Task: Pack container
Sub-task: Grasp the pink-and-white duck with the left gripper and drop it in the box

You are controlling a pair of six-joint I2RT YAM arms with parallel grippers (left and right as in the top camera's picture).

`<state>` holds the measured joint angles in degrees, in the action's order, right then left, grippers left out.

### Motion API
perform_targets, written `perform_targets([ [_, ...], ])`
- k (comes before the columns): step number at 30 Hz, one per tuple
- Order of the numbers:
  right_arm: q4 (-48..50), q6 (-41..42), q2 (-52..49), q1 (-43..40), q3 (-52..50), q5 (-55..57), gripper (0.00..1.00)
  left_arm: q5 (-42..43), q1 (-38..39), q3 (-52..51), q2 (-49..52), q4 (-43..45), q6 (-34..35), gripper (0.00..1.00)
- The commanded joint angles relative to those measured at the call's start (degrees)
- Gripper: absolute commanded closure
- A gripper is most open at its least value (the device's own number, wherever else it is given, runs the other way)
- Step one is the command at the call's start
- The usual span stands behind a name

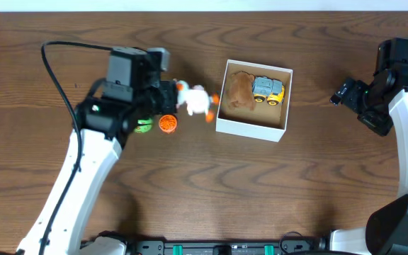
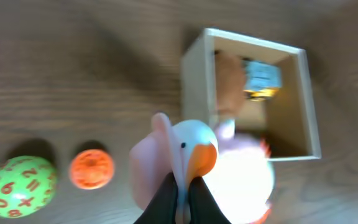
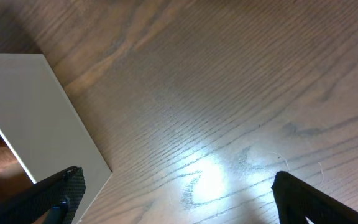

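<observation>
Box (image 1: 252,127) sits on the table (image 1: 296,184), a bit right of centre, between the two arms. It is open-topped, white outside and tan inside. In it are a brown toy (image 1: 239,92) on the left side and a yellow and grey toy truck (image 1: 268,90) just beside it on the right. They look to be touching, but I can't tell for sure.

Left pincer (image 2: 183,190) is pinching a duck toy (image 1: 195,100), its black fingers (image 2: 166,198) closed on the duck's head end, by the beak. The duck has a white head and an orange beak. It is outside the box, just beside the left wall, with the orange feet toward the box. The left wrist view is blurred, but the duck is held up in the air, off the table.

Green ball (image 1: 144,125) with orange numbers and a smaller orange ball (image 1: 167,124) lie on the table side by side, apart from each other. They are left of the box, beneath the left arm's wrist.

Right pincer (image 3: 178,175) is spread wide with nothing between the fingers, over bare table to the right of the box, well apart from it. The box's white outer wall shows at the left of the right wrist view.
</observation>
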<state>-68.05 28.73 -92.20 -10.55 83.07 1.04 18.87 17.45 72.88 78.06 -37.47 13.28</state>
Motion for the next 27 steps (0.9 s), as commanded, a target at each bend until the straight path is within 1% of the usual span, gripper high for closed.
perform_targets([
  [1,-0.04,1.03,-0.07,-0.22,-0.35,0.02,0.01,-1.88,4.83,1.49,0.57,1.84,5.42,0.94],
  [8,-0.20,1.03,-0.07,-0.20,-0.35,0.00,0.01,-3.37,12.63,1.49,5.55,11.04,8.74,0.94],
  [13,-0.33,1.03,-0.07,-0.20,-0.35,0.00,0.01,-6.03,15.63,1.49,10.67,15.06,11.54,0.95],
  [21,-0.52,1.03,-0.07,-0.22,-0.35,0.00,0.01,-6.12,17.53,1.49,19.23,17.11,13.07,0.94],
  [27,-0.55,1.03,-0.07,-0.22,-0.35,0.00,0.01,-6.14,17.62,1.49,22.18,18.34,15.37,0.94],
])
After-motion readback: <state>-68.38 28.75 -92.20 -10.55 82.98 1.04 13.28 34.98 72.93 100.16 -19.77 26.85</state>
